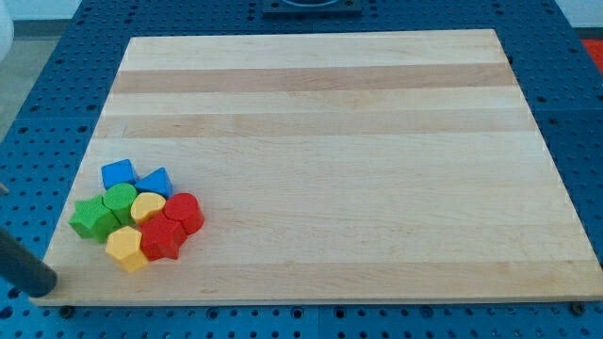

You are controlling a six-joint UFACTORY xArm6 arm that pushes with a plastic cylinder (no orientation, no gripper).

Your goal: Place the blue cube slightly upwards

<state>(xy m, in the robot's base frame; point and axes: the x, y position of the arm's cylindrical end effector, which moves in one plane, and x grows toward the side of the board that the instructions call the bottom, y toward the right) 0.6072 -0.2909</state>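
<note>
The blue cube lies at the top left of a tight cluster of blocks near the wooden board's lower left corner. A second blue block, wedge-like, sits just to its right. My rod comes in from the view's left edge, and my tip is over the board's lower left corner, well below and left of the blue cube, touching no block.
Below the blue blocks are a green star-like block, a green rounded block, a yellow heart-like block, a yellow hexagonal block, a red cylinder and a red star-like block. A blue perforated table surrounds the board.
</note>
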